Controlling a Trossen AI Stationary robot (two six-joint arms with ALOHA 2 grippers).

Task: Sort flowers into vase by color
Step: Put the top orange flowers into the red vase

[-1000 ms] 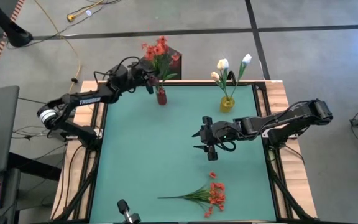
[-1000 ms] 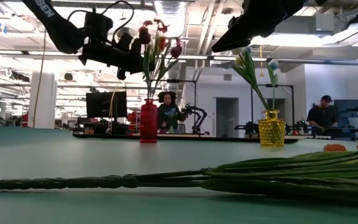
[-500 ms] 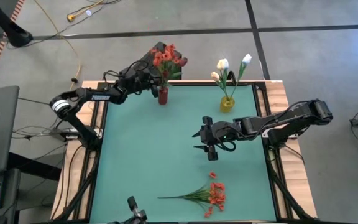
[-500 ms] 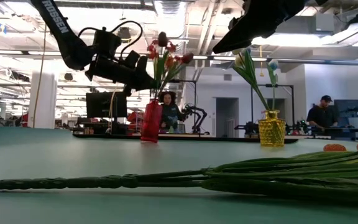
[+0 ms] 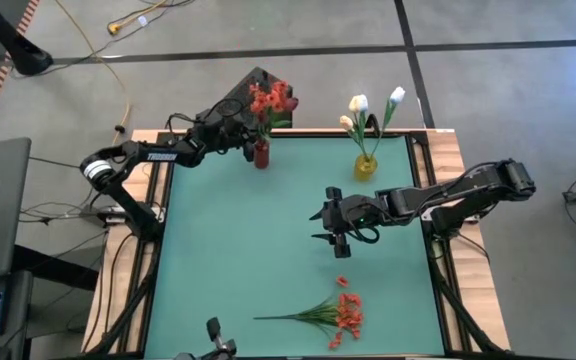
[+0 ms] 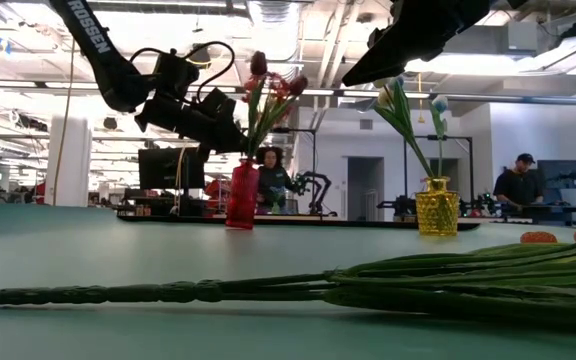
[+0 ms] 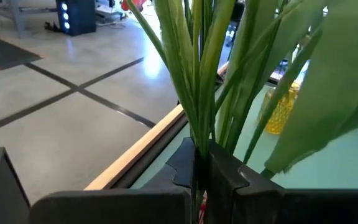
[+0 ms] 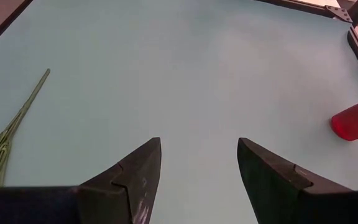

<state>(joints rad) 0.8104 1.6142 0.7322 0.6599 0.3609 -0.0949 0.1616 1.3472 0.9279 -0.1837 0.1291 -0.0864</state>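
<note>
My left gripper (image 5: 245,143) is shut on the green stems of a red-orange flower bunch (image 5: 271,100), just above the mouth of the red vase (image 5: 261,154) at the table's far edge. The stems go down into that vase (image 6: 240,195), which stands on its base. A yellow vase (image 5: 366,166) to its right holds white tulip-like flowers (image 5: 358,103). Another red-orange bunch (image 5: 333,314) lies flat near the near edge, its stems (image 6: 368,285) filling the low view's foreground. My right gripper (image 5: 330,228) hovers open over the table's middle, touching nothing. My left gripper pinches several stems of the bunch (image 7: 199,134) together between its two fingers (image 7: 225,174), low on the stems, just above the vase mouth. It comes from the table's left side, slanting down, across the stems. The bunch stands nearly upright, with its lower ends inside the red vase.
The green mat (image 5: 248,250) lies bare between the two vases and the lying bunch. A raised wooden rim (image 5: 133,200) frames the table. A small dark object (image 5: 213,332) sits at the near edge. In the low view, people (image 6: 516,185) show in the room behind.
My left gripper has moved down and toward the far right, closing on the red vase's mouth while still shut on the stems. The bunch has sunk lower into the vase. The vase tipped to one side half a second ago and now stands about upright. The right arm stayed still.
</note>
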